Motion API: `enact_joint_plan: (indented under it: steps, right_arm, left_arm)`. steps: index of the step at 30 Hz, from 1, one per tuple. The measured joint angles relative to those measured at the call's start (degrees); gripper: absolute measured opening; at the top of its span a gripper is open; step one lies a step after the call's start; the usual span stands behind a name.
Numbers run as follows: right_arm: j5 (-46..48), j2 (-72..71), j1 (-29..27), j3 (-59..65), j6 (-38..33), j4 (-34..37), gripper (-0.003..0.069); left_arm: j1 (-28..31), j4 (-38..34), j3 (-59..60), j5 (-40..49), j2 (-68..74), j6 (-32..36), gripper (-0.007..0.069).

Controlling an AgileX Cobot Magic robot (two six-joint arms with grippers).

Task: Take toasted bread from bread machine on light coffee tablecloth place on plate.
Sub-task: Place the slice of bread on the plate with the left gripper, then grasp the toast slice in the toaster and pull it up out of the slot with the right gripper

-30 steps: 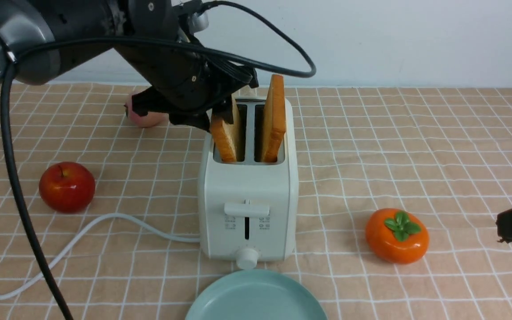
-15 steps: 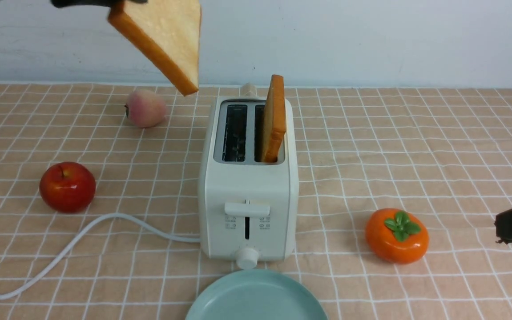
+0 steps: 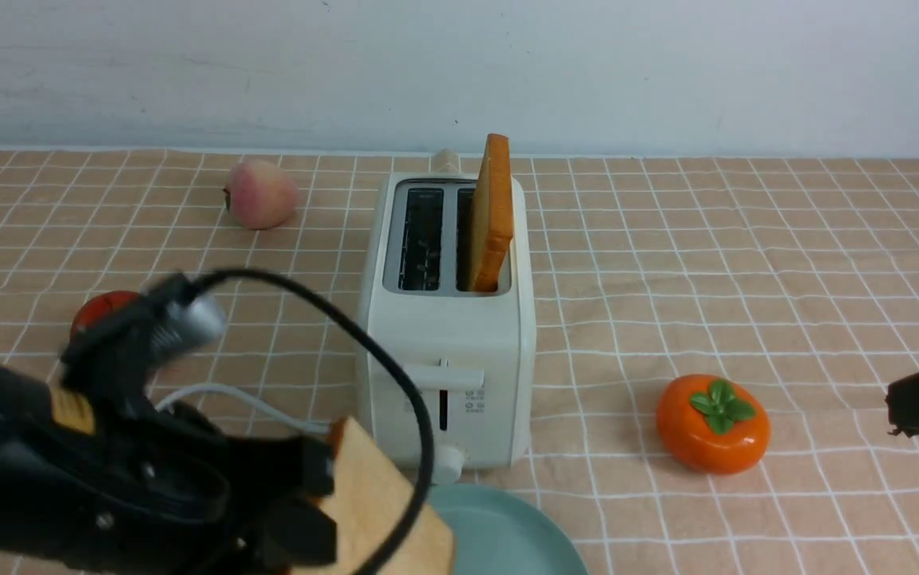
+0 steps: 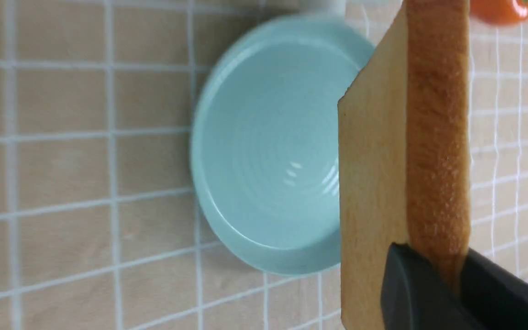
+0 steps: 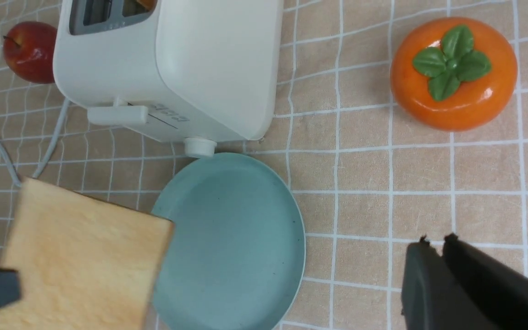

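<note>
Soft, bright light is being spread evenly over the tablecloth. In the left wrist view, small glints are being thrown back by the plate, while the cloth beyond is being crossed by white lines.

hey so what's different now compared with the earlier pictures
The left gripper lifted one toast slice out of the toaster, then brought it down and nearer, toward the plate. It's still gripped. The other slice, toaster, plate and persimmon stayed put.
</note>
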Motion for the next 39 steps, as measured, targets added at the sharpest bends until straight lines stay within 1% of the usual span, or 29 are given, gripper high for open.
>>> enact_joint_plan:
  steps: [1, 3, 4, 6, 7, 8, 9, 11, 13, 15, 16, 17, 18, 20, 21, 22, 24, 26, 27, 28, 29, 30, 31, 33, 34, 35, 37, 38, 39]
  right_arm:
    - [-0.14, 0.00, 0.00, 0.00, 0.00, 0.00, 0.0057]
    - [-0.37, 0.00, 0.00, 0.00, 0.00, 0.00, 0.0059]
    - [-0.39, 0.00, 0.00, 0.00, 0.00, 0.00, 0.0059]
    - [-0.90, 0.00, 0.00, 0.00, 0.00, 0.04, 0.0062]
    - [-0.90, 0.00, 0.00, 0.00, 0.00, 0.04, 0.0062]
    - [-1.12, 0.00, 0.00, 0.00, 0.00, 0.04, 0.0064]
    - [-1.23, 0.00, 0.00, 0.00, 0.00, 0.04, 0.0064]
    - [-1.23, 0.00, 0.00, 0.00, 0.00, 0.04, 0.0066]
    - [-1.28, 0.00, 0.00, 0.00, 0.00, 0.04, 0.0069]
    - [-1.28, 0.00, 0.00, 0.00, -0.06, 0.04, 0.0069]
    - [-1.28, 0.00, 0.00, 0.00, -0.06, 0.04, 0.0069]
    - [-1.28, 0.00, 0.00, 0.00, -0.06, 0.04, 0.0071]
    - [-1.28, 0.00, 0.00, 0.00, -0.06, 0.04, 0.0071]
    - [-1.38, 0.00, 0.00, 0.00, -0.06, 0.04, 0.0071]
    - [-1.38, 0.00, 0.00, 0.00, -0.06, 0.04, 0.0072]
    - [-1.38, 0.00, 0.00, 0.00, -0.06, 0.04, 0.0073]
    - [-1.40, 0.00, 0.00, 0.00, -0.06, 0.04, 0.0076]
    - [-1.40, 0.00, 0.00, -0.19, -0.06, 0.04, 0.0080]
    - [-1.46, 0.05, 0.00, -0.46, -0.06, 0.04, 0.0083]
    - [-1.53, 0.05, 0.00, -0.93, -0.06, 0.04, 0.0088]
    - [-1.70, 0.05, 0.00, -1.42, -0.06, 0.04, 0.0092]
    - [-2.02, 0.05, 0.00, -2.03, -0.21, 0.04, 0.0099]
    - [-2.09, 0.05, 0.00, -2.03, -0.23, 0.04, 0.0099]
    - [-3.31, 0.86, 0.13, -4.48, -0.45, 0.52, 0.0117]
    - [-3.32, 0.98, 0.19, -4.72, -0.45, 0.58, 0.0118]
    - [-3.75, 2.42, 1.15, -6.77, -0.68, 0.91, 0.0127]
    - [-3.98, 5.58, 4.54, -10.14, -1.17, 1.29, 0.0132]
    - [-4.04, 6.65, 5.84, -11.12, -1.25, 1.34, 0.0134]
    - [-4.25, 8.96, 8.76, -13.07, -1.30, 1.28, 0.0136]
  left_arm:
    - [0.00, -7.32, 3.37, -3.54, 1.90, 8.54, 0.0049]
    - [0.00, -17.61, 5.42, -6.00, 4.40, 17.99, 0.0049]
    - [0.00, -19.59, 5.69, -6.36, 5.03, 20.06, 0.0049]
    - [0.00, -29.99, 6.19, -7.38, 9.04, 31.56, 0.0049]
    - [0.00, -31.40, 6.19, -7.46, 9.75, 33.29, 0.0049]
    - [0.00, -36.20, 6.19, -8.23, 12.56, 39.50, 0.0049]
    - [0.00, -38.40, 6.19, -8.83, 14.32, 42.52, 0.0049]
    - [0.00, -39.95, 6.19, -9.27, 16.04, 44.76, 0.0055]
    - [0.00, -41.49, 6.19, -9.86, 19.88, 47.38, 0.0082]
    - [0.00, -41.74, 6.19, -10.23, 22.70, 48.09, 0.0134]
    - [0.00, -41.80, 6.19, -10.29, 22.92, 48.14, 0.0146]
    - [0.00, -41.86, 6.19, -10.84, 24.31, 48.73, 0.0202]
    - [0.00, -41.86, 6.19, -10.84, 24.31, 48.86, 0.0209]
    - [0.13, -39.32, 5.56, -10.94, 24.83, 50.07, 0.0298]
    - [0.27, -37.02, 4.89, -10.62, 24.55, 49.60, 0.0321]
    - [0.44, -36.57, 4.64, -10.55, 24.54, 49.42, 0.0328]
    - [1.84, -28.53, 3.21, -9.15, 22.91, 43.41, 0.0340]
    - [3.13, -21.93, 2.32, -7.77, 20.92, 36.61, 0.0330]
    - [3.92, -17.29, 1.89, -6.95, 19.85, 33.26, 0.0316]
    - [4.77, -11.26, 1.16, -5.41, 17.83, 28.23, 0.0293]
    - [5.18, -7.16, 0.84, -4.74, 16.92, 24.98, 0.0274]
    - [5.45, -0.90, 0.12, -3.34, 14.69, 20.22, 0.0249]
    - [5.51, 0.10, 0.12, -3.10, 14.69, 20.22, 0.0244]
    - [5.59, 11.66, -0.90, -0.15, 10.07, 9.55, 0.0158]
    - [5.59, 12.39, -0.99, 0.00, 9.68, 8.87, 0.0158]
    - [5.66, 17.27, -1.15, 1.37, 6.27, 4.08, 0.0088]
    - [5.78, 21.37, -1.21, 2.23, 0.72, 0.51, -0.0002]
    - [5.78, 21.99, -1.21, 2.58, -1.57, -0.06, -0.0014]
    - [5.78, 22.70, -1.25, 3.00, -5.22, -0.58, -0.0014]
